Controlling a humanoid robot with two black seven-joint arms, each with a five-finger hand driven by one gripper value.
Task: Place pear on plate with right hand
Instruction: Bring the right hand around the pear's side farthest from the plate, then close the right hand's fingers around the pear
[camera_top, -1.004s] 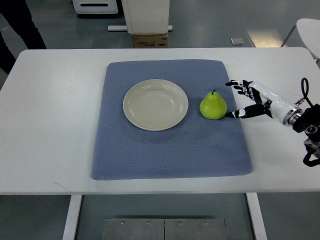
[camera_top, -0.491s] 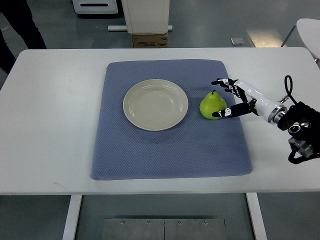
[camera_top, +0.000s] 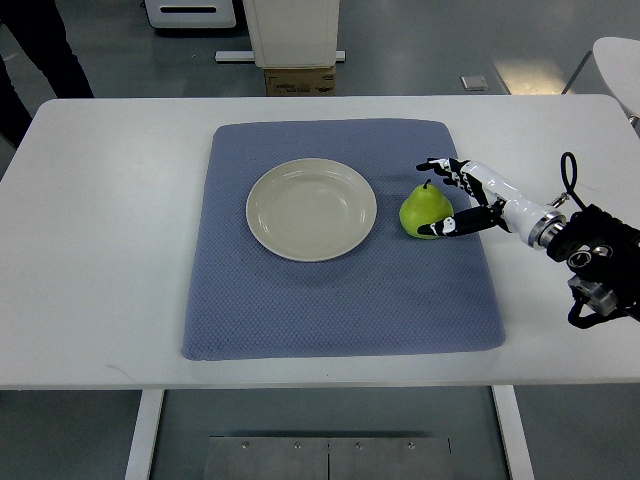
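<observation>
Top view looks steeply down on your work area. You see a pear (camera_top: 425, 211), bright yellow-green, smooth-skinned and rounded, with a short dark stem pointing away from you. It stands on a blue-grey mat (camera_top: 340, 290), just beside the plate (camera_top: 311, 209) on its right side, not on it. The plate is round, shallow and cream-coloured with a glossy surface, and it holds nothing. The mat is a rounded rectangle with a fine dotted weave, and it covers the middle of a plain white table (camera_top: 90, 250).

Your right hand (camera_top: 462, 197) reaches in from the right edge on a white forearm with a dark wrist and a looped black cable. Its black-and-white fingers (camera_top: 440, 166) are spread around the pear's right side: the upper ones curve over the top near the stem, and the lower one (camera_top: 452, 224) lies against the base. They look to be touching the fruit, but the grip has not closed yet.

A cardboard box (camera_top: 300, 80) sits on the floor beyond the table.
</observation>
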